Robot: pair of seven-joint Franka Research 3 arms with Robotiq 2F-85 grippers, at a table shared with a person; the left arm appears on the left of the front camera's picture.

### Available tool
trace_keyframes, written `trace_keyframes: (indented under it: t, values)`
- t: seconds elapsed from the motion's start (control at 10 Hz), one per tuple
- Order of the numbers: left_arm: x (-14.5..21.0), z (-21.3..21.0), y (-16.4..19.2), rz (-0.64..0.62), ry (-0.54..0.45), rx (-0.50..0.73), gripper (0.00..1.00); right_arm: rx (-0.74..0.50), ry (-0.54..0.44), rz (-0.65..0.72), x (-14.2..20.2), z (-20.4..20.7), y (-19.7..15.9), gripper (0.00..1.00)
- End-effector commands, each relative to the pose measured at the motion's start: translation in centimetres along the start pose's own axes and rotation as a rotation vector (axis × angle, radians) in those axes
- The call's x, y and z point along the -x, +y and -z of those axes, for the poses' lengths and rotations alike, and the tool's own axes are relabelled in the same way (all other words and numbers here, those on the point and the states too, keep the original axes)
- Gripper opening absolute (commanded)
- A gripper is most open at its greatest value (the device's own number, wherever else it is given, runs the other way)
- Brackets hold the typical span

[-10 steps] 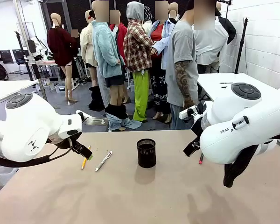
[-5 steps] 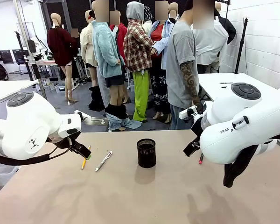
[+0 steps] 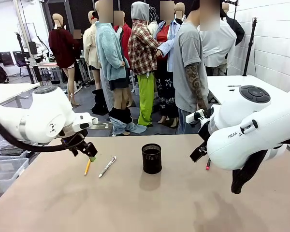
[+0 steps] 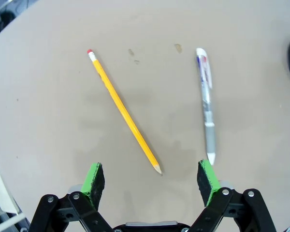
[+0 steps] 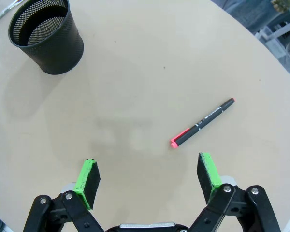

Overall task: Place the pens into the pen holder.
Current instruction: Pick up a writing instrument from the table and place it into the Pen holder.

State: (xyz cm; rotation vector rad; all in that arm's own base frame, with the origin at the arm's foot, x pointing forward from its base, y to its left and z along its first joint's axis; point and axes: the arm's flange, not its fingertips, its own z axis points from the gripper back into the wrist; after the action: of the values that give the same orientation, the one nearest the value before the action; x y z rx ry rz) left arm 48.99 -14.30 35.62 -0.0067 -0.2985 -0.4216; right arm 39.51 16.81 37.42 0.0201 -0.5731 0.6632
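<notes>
A yellow pencil (image 3: 87, 167) (image 4: 124, 111) and a white-silver pen (image 3: 107, 166) (image 4: 206, 104) lie side by side on the tan table, left of the black mesh pen holder (image 3: 151, 158) (image 5: 45, 36). My left gripper (image 3: 91, 155) (image 4: 151, 178) hovers open just above them, with the pencil's tip between its green pads. A dark pen with a red tip (image 3: 208, 164) (image 5: 202, 123) lies to the right of the holder. My right gripper (image 5: 147, 171) hangs open over the table, the dark pen just ahead of its right finger. Both grippers hold nothing.
A person in a grey T-shirt (image 3: 188, 63) stands at the far edge of the table (image 3: 135, 208), hands off it. A second white table (image 3: 232, 84) stands at the back right. Grey bins (image 3: 7, 166) sit on the floor at the left.
My left arm has swung up and to the right, carrying its gripper a little closer over the pencil. The right arm, the pens and the holder have not moved.
</notes>
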Motion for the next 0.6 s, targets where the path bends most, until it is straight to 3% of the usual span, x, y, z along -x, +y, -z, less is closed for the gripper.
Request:
trace_keyframes:
  t: [0.0,0.5]
  values:
    - [-3.5,1.9,0.5,-0.093,0.073,-0.037,1.00,-0.001,0.001,0.000,0.0,0.0,0.0,1.00]
    - [-6.6,6.1,2.2,-0.174,0.187,-0.007,1.00,-0.001,0.001,0.000,0.0,0.0,0.0,1.00]
